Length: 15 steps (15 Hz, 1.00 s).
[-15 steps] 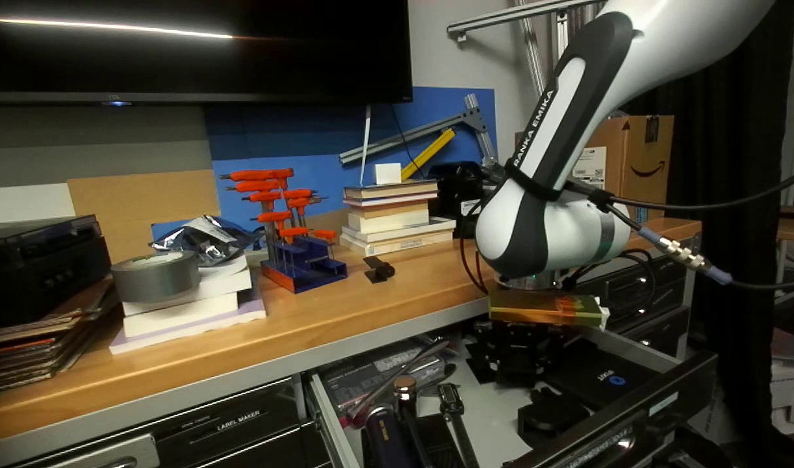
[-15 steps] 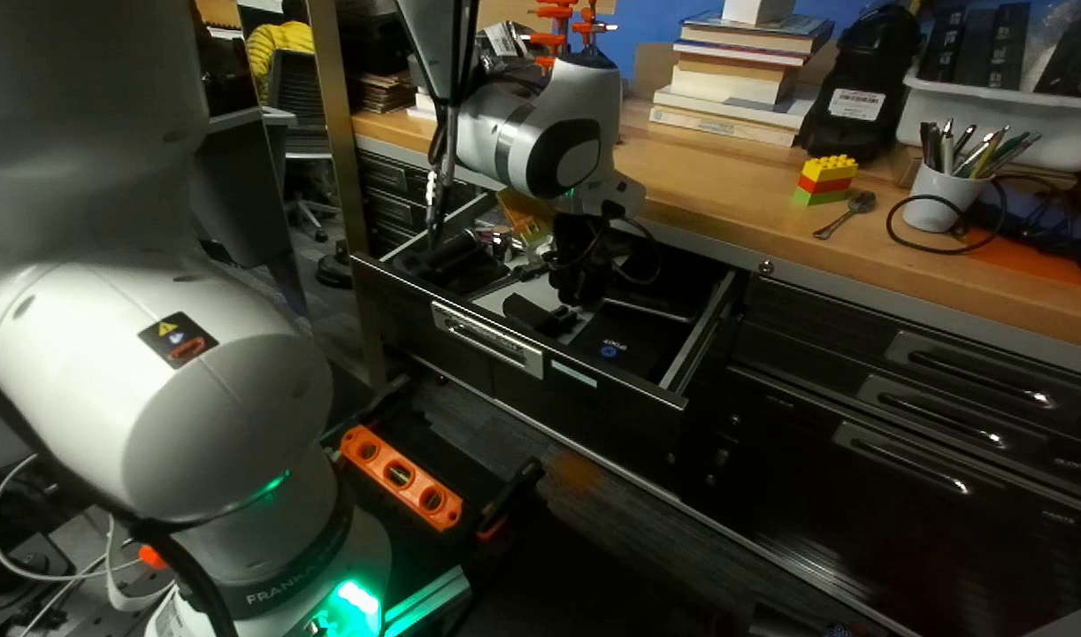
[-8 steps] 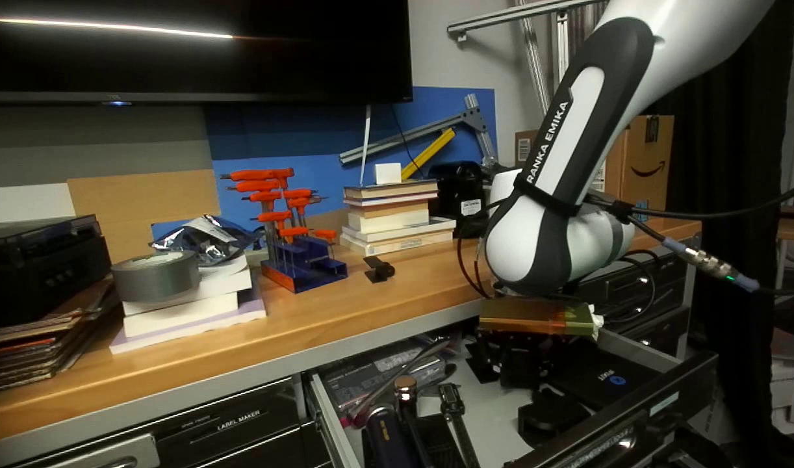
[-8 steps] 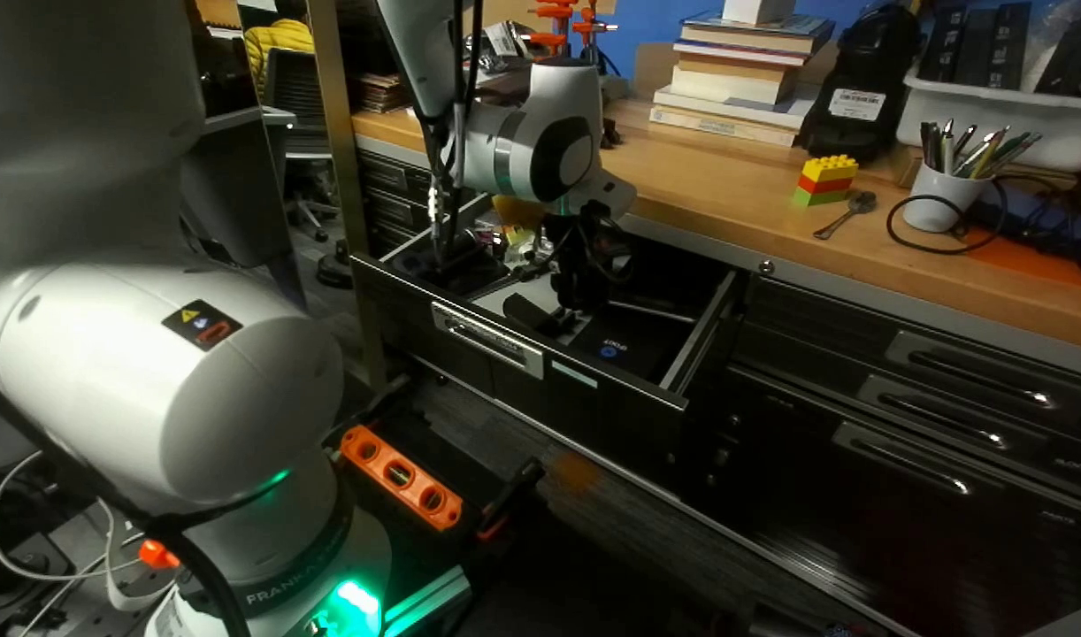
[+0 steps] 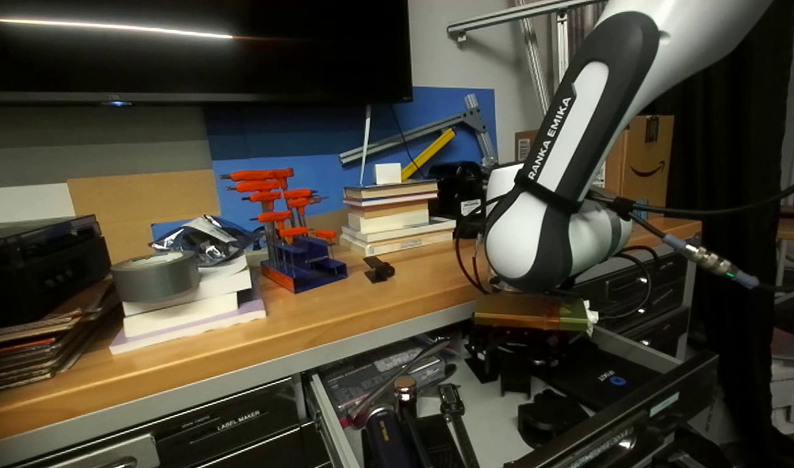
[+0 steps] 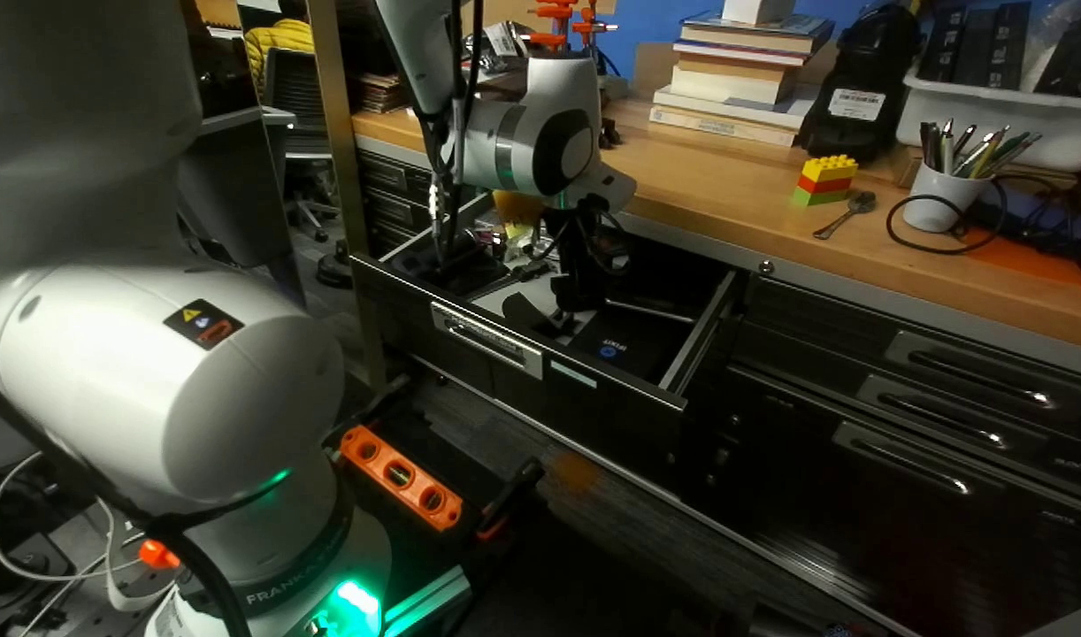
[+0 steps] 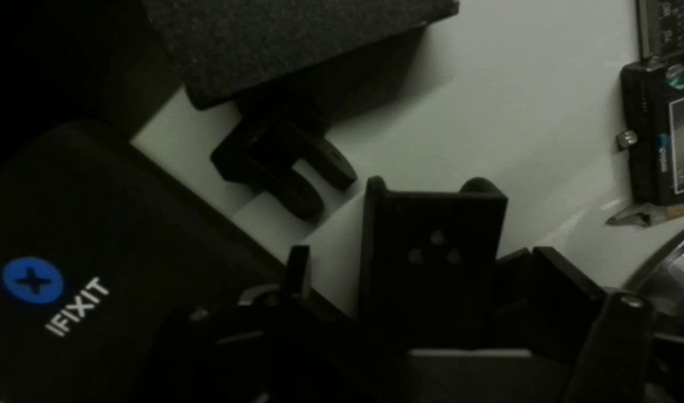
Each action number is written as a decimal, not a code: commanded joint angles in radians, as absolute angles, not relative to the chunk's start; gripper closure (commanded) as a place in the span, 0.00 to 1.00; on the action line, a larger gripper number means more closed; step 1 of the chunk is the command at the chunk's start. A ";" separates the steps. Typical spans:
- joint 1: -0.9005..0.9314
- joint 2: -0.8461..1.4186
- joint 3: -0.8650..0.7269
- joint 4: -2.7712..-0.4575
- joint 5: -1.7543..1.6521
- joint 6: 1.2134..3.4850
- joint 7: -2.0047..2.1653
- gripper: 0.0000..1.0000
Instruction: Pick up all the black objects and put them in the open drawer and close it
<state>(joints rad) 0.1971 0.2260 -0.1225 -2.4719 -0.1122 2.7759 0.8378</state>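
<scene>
On the desktop (image 5: 332,305) in an exterior view, a hex-key rack (image 5: 312,279) stands between 2 book stacks (image 5: 182,315) (image 5: 390,220), the left bearing a tape roll (image 5: 155,278), the right a box (image 5: 388,173); a loose part (image 5: 379,270) rests just right of the rack. The pulled-out drawer (image 5: 498,419) below holds a tool (image 5: 405,390) at left, calipers (image 5: 450,400) right of it, then a block (image 5: 550,416), then the iFixit case (image 5: 621,364). In the wrist view, a bracket (image 7: 437,252) is between the fingers (image 7: 566,285) of the gripper (image 7: 421,258), right of the case and left of the calipers.
</scene>
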 commanded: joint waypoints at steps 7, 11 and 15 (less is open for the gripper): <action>0.143 0.026 -0.007 -2.334 -0.054 2.511 0.564 0.00; 0.133 0.051 0.028 -2.171 -0.076 2.414 0.437 0.00; 0.129 0.144 0.049 -1.999 -0.048 2.387 0.268 0.00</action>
